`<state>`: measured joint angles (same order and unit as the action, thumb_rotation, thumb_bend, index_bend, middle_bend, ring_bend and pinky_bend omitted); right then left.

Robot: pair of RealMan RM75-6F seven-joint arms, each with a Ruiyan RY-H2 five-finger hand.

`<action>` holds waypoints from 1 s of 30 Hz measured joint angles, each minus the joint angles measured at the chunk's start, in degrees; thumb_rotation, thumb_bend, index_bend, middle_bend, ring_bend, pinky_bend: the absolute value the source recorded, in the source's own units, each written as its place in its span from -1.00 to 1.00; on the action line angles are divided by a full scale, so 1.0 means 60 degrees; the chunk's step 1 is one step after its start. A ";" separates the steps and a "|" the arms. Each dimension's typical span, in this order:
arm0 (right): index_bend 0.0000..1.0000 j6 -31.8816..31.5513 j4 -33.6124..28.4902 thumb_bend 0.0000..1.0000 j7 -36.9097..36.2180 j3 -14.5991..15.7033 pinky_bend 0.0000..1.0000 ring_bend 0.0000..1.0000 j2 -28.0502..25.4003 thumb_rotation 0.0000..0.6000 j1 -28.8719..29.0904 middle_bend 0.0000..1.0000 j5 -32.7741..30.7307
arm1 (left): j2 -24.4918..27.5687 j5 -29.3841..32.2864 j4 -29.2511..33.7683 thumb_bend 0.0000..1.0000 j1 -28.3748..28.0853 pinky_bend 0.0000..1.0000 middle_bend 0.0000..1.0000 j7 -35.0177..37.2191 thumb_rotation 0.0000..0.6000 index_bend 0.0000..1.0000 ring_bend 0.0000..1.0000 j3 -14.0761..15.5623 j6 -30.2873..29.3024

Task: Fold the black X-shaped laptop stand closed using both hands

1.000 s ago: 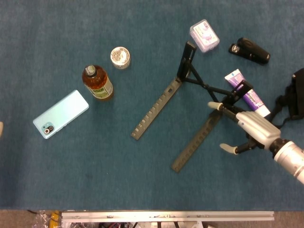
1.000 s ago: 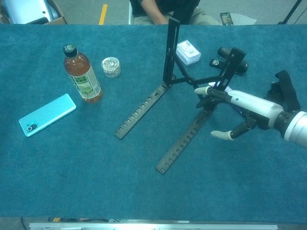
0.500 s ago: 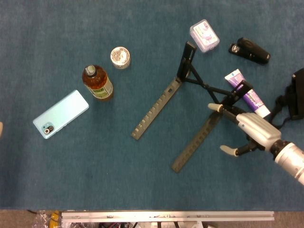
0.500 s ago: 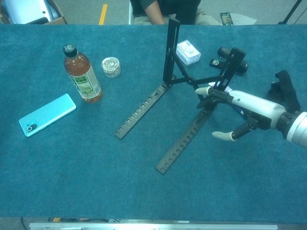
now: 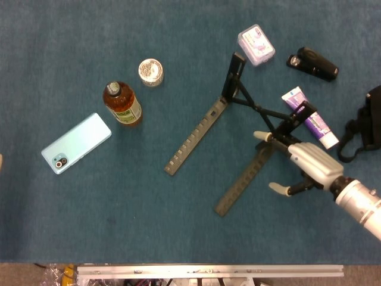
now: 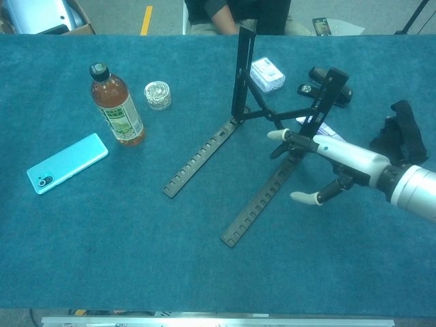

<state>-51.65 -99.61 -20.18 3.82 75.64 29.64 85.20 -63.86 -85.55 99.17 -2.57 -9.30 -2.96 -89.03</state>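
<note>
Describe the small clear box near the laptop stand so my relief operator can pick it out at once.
Start at the black X-shaped laptop stand standing open at the middle right of the blue felt table. Just beyond its tall upright arm lies the small clear plastic box with a purple-printed label. Unlike the black clip-shaped gadget to its right and the purple-and-white tube nearer the robot, it is squat, rectangular and see-through.

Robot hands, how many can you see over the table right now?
1. The right hand, fingers spread, reaches to the near right rail of the black laptop stand; whether it touches is unclear. The left hand is out of both views except for a fingertip at the left edge of the head view.
</note>
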 measured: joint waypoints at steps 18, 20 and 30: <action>-0.92 -0.0233 -0.0335 -0.49 -0.0289 0.0094 -0.95 -1.00 -0.0421 1.00 -0.0161 -0.58 0.0403 | 0.0010 -0.0071 0.0032 -0.45 0.0024 -0.72 -0.67 -0.0036 1.00 -0.63 -0.84 0.0007 -0.0066; -0.92 -0.0396 -0.0524 -0.49 -0.0585 0.0185 -0.95 -1.00 -0.0640 1.00 -0.0152 -0.58 0.0870 | 0.0024 -0.0064 0.0045 -0.45 0.0039 -0.72 -0.67 -0.0048 1.00 -0.63 -0.84 0.0012 -0.0079; -0.92 -0.2813 -0.1311 -0.49 -0.2231 0.0435 -0.95 -1.00 -0.2204 1.00 -0.0323 -0.58 0.2976 | 0.0027 -0.0026 0.0180 -0.45 0.0014 -0.72 -0.67 -0.0233 1.00 -0.63 -0.84 0.0009 -0.0008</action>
<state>-68.53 -107.48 -33.56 6.43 62.42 27.71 103.05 -63.70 -85.70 100.25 -2.49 -10.70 -2.90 -89.08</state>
